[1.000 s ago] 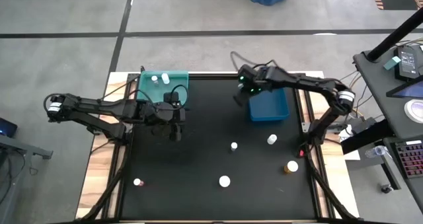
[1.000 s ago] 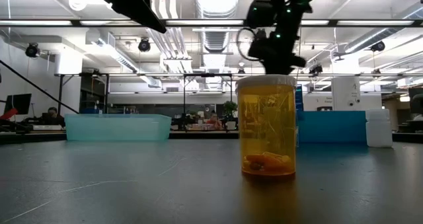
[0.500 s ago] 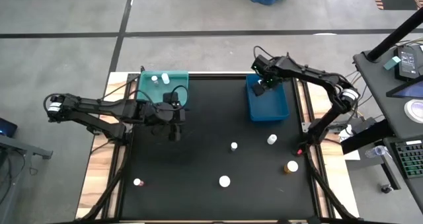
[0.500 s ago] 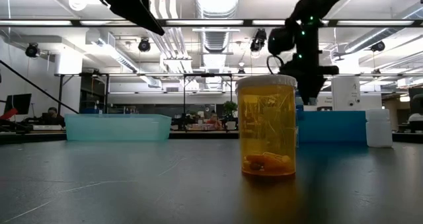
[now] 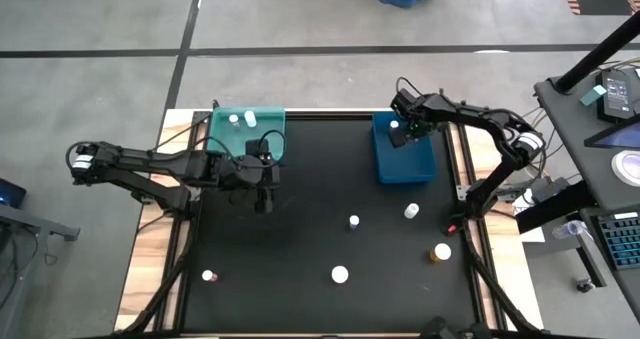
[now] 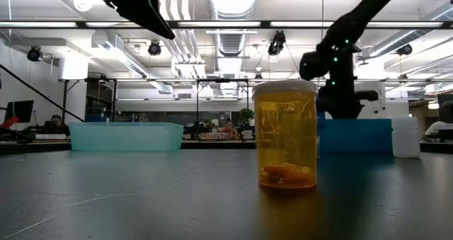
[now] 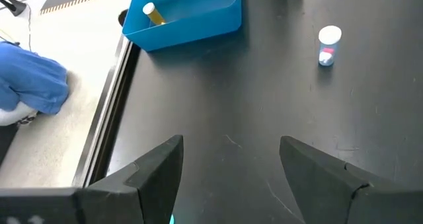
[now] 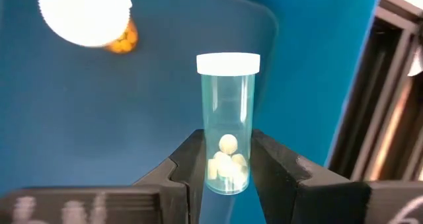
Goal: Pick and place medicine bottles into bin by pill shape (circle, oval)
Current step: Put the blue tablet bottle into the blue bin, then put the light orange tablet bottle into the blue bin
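Observation:
My right gripper (image 8: pixel 228 137) is shut on a clear bottle with a white cap (image 8: pixel 228 63) and round pale pills, over the blue bin (image 5: pixel 405 151) at the table's far right. An amber bottle (image 8: pixel 99 19) lies in that bin. My left gripper (image 7: pixel 231 145) is open and empty, high over the table beside the teal bin (image 5: pixel 248 129), which holds two small white bottles. Several bottles stand on the black table: a white one (image 5: pixel 354 221), a white one (image 5: pixel 411 211), an amber one (image 5: pixel 441 251), an amber one (image 5: pixel 340 274) and a pinkish one (image 5: pixel 209 276). My right gripper pinches the clear bottle's body near its base (image 8: pixel 228 154) between its two fingers. The bottle reaches out past the fingertips with its capped end away from the wrist. It is lifted clear above the blue bin's floor (image 8: pixel 152 105).
In the low view an amber bottle (image 6: pixel 285 135) stands close to the camera, with the teal bin (image 6: pixel 127 136) and blue bin (image 6: pixel 354 135) behind it. A metal rail and wooden border run along the table's right side (image 5: pixel 462 159).
My right gripper has carried the clear bottle toward the table's right edge, from beside the blue bin's left wall to over the bin, and has come lower. It stays shut on the bottle.

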Tool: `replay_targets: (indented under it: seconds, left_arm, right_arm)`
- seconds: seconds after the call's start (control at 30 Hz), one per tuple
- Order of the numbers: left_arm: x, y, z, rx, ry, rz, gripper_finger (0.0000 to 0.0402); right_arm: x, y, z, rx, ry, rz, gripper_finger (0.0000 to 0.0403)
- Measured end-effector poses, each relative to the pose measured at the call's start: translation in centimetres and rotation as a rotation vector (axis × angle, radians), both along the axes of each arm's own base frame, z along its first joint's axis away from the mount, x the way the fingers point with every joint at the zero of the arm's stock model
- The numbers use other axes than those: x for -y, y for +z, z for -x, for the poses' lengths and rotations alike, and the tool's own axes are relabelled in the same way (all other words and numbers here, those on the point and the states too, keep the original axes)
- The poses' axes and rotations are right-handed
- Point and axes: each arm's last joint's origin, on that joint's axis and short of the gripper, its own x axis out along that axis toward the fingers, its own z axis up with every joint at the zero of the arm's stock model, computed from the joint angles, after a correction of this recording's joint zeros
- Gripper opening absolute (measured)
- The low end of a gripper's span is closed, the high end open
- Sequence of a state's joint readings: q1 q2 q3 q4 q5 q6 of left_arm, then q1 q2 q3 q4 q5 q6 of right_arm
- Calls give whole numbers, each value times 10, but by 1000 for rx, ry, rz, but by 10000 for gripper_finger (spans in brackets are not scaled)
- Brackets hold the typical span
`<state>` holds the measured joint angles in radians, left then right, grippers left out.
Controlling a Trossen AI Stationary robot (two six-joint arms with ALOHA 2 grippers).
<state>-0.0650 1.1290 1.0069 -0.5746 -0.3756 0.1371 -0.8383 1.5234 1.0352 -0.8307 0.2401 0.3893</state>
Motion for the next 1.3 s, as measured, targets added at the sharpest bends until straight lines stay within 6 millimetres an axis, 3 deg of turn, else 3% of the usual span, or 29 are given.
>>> replay_targets:
  seconds: [0.43,0.77,1.03,1.3]
  left_arm:
    - [0,1,-1,18,0,1,235]
    - [0,1,-1,24,10,13,235]
    - [0,0,0,58,96,127,235]
    - [2,-5,-5,72,147,245,235]
  right_arm:
    - [-3,-19,4,27,-7,28,103]
    - [1,-12,0,47,-5,50,179]
    - [-9,22,-8,120,44,111,189]
    - [-63,68,-18,357,234,325,180]
